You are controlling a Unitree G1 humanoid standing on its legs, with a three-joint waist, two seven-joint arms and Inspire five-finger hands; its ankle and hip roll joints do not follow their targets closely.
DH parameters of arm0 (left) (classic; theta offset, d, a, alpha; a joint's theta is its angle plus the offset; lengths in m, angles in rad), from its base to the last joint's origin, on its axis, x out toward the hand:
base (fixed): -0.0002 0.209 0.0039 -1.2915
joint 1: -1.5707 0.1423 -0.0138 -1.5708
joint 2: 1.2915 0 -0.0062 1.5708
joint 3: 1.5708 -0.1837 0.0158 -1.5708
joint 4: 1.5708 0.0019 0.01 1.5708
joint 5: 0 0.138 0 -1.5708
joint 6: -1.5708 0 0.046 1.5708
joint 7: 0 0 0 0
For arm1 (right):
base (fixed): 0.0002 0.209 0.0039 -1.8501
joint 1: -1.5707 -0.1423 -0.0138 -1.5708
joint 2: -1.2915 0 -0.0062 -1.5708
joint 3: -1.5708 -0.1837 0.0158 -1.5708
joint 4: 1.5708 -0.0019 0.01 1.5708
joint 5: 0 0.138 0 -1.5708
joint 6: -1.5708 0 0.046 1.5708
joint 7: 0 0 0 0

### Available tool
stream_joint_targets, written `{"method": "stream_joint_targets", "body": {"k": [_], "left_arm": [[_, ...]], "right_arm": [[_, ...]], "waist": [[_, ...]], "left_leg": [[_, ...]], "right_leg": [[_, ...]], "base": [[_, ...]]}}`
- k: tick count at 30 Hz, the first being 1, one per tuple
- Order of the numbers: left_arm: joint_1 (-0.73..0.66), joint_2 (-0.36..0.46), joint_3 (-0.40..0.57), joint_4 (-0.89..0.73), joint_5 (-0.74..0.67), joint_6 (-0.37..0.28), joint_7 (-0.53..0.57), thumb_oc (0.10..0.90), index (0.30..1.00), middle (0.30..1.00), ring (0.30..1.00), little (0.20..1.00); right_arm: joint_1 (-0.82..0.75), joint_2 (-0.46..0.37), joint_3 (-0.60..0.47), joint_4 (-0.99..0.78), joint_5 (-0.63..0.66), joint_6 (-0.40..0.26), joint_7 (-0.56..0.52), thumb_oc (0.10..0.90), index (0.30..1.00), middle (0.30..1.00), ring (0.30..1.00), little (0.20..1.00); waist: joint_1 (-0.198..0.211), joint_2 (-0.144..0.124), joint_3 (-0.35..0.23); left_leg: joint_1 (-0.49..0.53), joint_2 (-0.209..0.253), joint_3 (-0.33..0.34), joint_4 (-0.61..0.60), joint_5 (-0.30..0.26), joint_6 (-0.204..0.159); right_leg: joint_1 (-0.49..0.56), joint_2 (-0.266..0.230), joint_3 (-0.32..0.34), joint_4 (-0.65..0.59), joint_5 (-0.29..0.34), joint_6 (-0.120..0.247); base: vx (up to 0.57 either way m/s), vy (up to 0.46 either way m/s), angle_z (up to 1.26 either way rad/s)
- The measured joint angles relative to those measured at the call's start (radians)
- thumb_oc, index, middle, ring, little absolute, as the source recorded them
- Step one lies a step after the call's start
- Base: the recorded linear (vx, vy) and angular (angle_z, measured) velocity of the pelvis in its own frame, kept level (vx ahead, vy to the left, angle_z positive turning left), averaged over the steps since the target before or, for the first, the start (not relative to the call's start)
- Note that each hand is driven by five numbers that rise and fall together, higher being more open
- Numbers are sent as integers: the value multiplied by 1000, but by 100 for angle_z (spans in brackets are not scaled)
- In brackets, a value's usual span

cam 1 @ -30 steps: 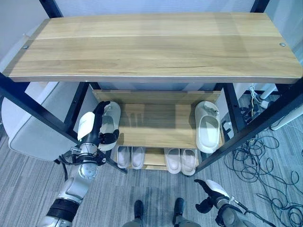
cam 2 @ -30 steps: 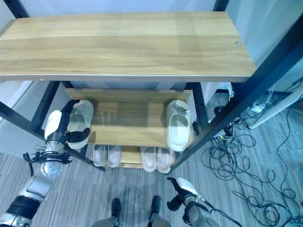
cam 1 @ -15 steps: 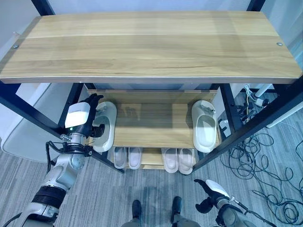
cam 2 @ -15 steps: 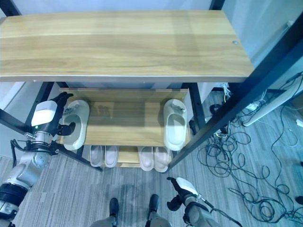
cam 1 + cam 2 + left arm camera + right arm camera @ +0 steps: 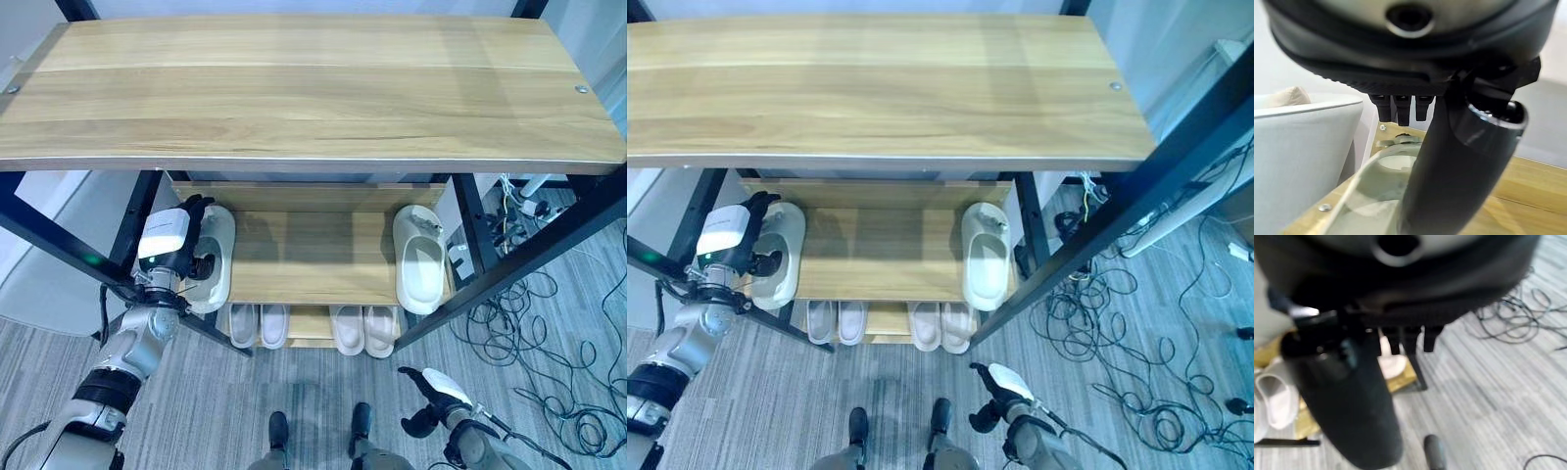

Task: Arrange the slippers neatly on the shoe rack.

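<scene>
A wide wooden top board (image 5: 313, 88) on a black metal frame (image 5: 534, 250) spans the scene. Beneath it lies grey striped carpet (image 5: 245, 411). To the board's right, black cables (image 5: 549, 333) tangle loosely over the carpet. To its left, below the board's edge, sits a pale grey rounded piece (image 5: 59, 284), perhaps a cushioned seat. Light falls evenly across the board.

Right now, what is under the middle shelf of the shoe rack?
Under the middle shelf, two pairs of pale slippers stand on the bottom shelf. Only their front parts show; the shelf above covers the rest.
</scene>
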Motion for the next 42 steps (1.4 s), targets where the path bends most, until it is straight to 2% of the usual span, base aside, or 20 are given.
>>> {"method": "stream_joint_targets", "body": {"k": [11,18,22,25,29,35,42], "left_arm": [[-35,-5,-2,-5,-37,-2,-13,400,300,300,300,300],[-21,-54,-38,-80,-76,-5,-18,400,300,300,300,300],[-16,-103,-55,-127,-95,-7,-31,400,300,300,300,300],[-16,-137,-81,-157,-107,-11,-33,400,300,300,300,300],[-21,-173,-102,-196,-127,-13,-32,400,300,300,300,300],[-52,-208,-132,-207,-146,-16,-11,400,300,300,300,300],[-169,-207,-162,-152,-146,-17,11,400,300,300,300,300]], "right_arm": [[3,0,-1,-1,0,2,0,800,900,900,900,900],[16,3,-2,0,0,4,0,800,900,900,900,900],[18,3,-4,0,1,12,-3,800,900,900,900,900],[18,3,-4,0,1,16,-5,800,900,900,900,900],[16,1,-8,0,1,24,-24,800,900,900,900,900],[38,-51,-19,1,1,29,-38,800,900,900,900,900],[45,-106,-51,-2,4,35,-49,800,900,900,900,900]], "waist": [[-2,-2,0],[3,0,0],[1,11,0],[-4,27,-1],[-28,69,0],[-69,150,7],[-94,181,18]], "left_leg": [[11,0,20,0,0,0],[13,-2,25,0,0,0],[18,-2,38,0,0,0],[21,-2,48,0,0,1],[17,-2,67,0,-1,2],[16,-5,108,0,-8,12],[19,-5,160,-1,-16,16]], "right_leg": [[0,0,17,0,4,2],[0,-2,29,-1,4,4],[-1,-2,34,-2,6,2],[-3,-2,41,-1,9,-2],[-17,-1,62,-7,12,2],[-41,-1,104,-7,19,7],[-66,4,150,-7,29,12]], "base": [[-7,-14,-5],[-4,-11,-1],[-8,-19,-6],[-13,-1,-10],[-13,15,-14],[6,29,-21],[15,18,-21]]}}
